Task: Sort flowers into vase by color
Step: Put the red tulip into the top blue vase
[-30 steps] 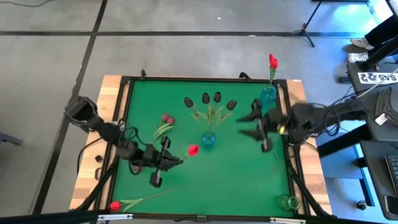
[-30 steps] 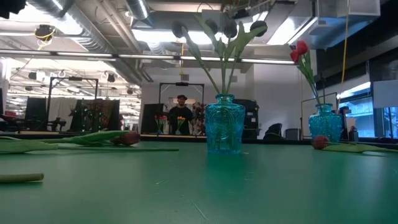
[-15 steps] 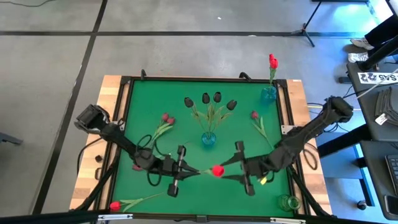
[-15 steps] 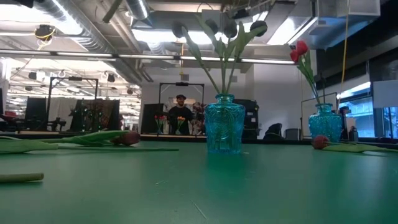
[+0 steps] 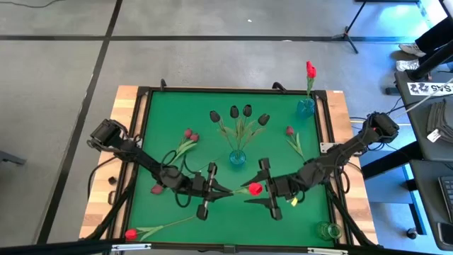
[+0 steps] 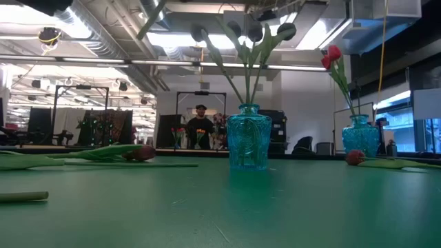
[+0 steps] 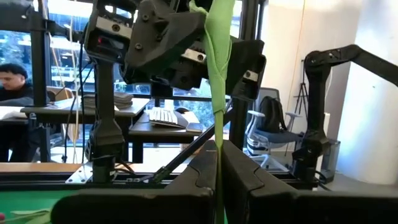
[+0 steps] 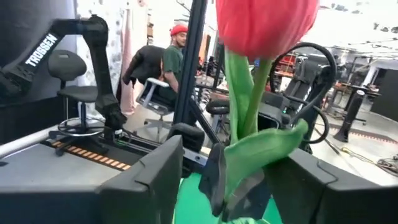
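Handover zone sits over the near-centre of the green worktop [image 5: 283, 142]. Left gripper [image 5: 212, 190] is clamped tight on the thin green stem of a red tulip [image 5: 255, 188], its head pointing toward the right gripper [image 5: 263, 196]. In the left wrist view the stem [image 7: 219, 124] rises straight from between the closed fingers [image 7: 186, 183], and its head is cut off above the frame.

Right gripper faces the left one, jaws spread, with the red head between them. In the right wrist view the head [image 8: 266, 25] and a leaf fill the gap between the fingers [image 8: 152, 180]. Whether either finger touches the flower cannot be made out.

Beyond both grippers, toward the far edge, stands a blue vase [image 5: 237, 157] with four near-black tulips [image 5: 239, 113]. Far beyond the right gripper, at the corner, a second blue vase [image 5: 306, 106] holds two red tulips. Loose tulips [image 5: 190, 134] lie beyond the left gripper, beyond the right [image 5: 290, 132], and at the near edge [image 5: 132, 233].

Low view shows neither gripper, only vases and lying stems.
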You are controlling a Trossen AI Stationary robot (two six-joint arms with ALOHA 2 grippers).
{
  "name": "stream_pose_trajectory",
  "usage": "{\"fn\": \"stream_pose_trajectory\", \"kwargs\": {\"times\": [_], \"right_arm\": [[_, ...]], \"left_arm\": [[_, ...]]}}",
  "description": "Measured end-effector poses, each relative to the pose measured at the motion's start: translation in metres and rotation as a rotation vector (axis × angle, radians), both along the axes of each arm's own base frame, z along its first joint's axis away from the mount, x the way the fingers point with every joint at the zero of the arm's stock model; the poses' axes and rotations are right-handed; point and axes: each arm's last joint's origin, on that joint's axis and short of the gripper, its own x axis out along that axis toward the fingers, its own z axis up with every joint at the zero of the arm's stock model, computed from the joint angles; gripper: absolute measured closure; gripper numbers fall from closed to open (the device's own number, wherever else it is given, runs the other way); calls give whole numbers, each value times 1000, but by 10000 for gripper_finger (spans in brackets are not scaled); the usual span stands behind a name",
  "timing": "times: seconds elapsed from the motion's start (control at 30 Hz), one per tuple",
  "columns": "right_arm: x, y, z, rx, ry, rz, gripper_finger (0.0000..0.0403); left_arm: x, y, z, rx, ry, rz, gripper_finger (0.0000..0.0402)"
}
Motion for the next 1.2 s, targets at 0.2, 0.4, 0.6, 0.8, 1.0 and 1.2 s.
{"fn": "stream_pose_trajectory", "kwargs": {"times": [0.2, 0.4, 0.6, 0.8, 1.0, 1.2], "right_arm": [[0, -1, 5, -2, -50, -4, 259], [0, -1, 4, -7, -46, -4, 376], [0, -2, 4, 23, -34, -64, 381], [-3, -4, 14, 30, 28, -70, 393], [-18, -12, 51, 133, 312, -29, 396], [-54, -37, 77, 201, 709, -235, 391]], "left_arm": [[1, 1, -1, -10, 12, 1, 396], [1, 1, -1, -11, 15, 9, 392], [-4, -7, -2, 31, 36, 31, 350], [-27, -25, 10, 106, 94, 166, 286], [-63, -44, 31, 161, 175, 209, 241], [-90, -66, 31, 203, 220, 153, 229]]}}
